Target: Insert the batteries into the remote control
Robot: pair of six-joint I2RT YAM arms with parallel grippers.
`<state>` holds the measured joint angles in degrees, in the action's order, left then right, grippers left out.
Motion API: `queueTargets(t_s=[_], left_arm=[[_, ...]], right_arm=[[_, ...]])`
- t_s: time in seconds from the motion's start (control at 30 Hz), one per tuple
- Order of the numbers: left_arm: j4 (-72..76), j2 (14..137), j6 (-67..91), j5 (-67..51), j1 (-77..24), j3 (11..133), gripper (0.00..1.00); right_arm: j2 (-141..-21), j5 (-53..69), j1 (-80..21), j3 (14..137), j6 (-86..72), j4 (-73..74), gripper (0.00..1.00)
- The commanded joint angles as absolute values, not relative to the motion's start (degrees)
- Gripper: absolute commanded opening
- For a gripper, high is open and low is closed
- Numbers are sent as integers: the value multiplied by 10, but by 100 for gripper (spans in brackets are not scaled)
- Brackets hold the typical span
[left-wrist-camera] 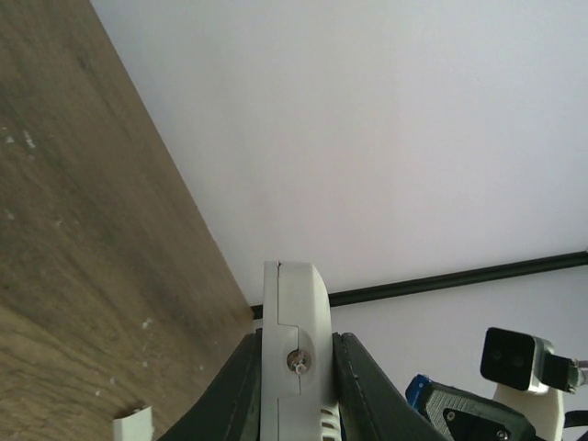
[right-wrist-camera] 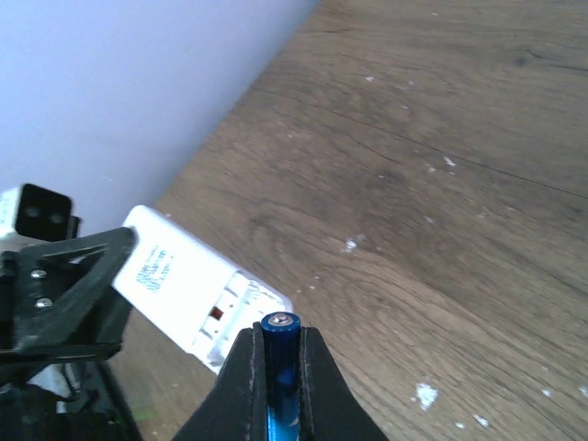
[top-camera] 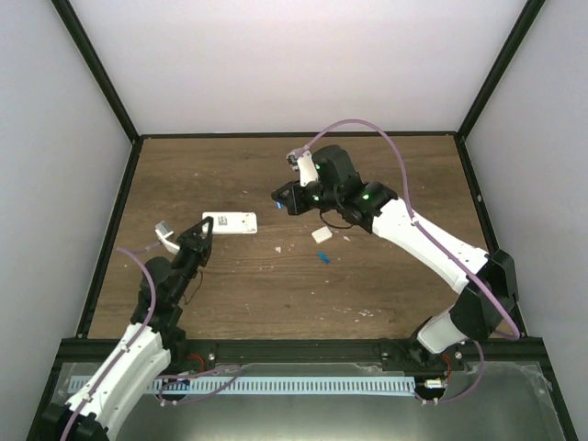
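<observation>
**Operator:** Where is the remote control?

**Technician:** The remote control is at the left-centre of the worktop, with its open battery bay facing up. The left tool is closed on the remote's left end. The left wrist view shows the handset edge-on between both fingers.

**Operator:** Where are the batteries?

**Technician:** One blue battery is clamped in the closed right tool, and its terminal end protrudes past the fingertips. It is near the bay end of the remote and apart from it. The second battery lies on the worktop near centre, well apart from both tools. A small white piece lies just beyond it.
</observation>
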<state>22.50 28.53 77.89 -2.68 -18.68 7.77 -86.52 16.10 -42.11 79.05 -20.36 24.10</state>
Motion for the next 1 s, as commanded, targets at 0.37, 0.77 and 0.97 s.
queueTargets(t_s=[0.37,0.77,0.97], left_arm=[[407,357,842,-29,-201,88,0],[451,380,851,-20,-214,86,0],[451,380,857,-16,-214,84,0]], right_arm=[[-875,309,-424,749,-307,57,1],[-904,306,-436,748,-320,38,1],[-908,291,-443,743,-328,25,1]])
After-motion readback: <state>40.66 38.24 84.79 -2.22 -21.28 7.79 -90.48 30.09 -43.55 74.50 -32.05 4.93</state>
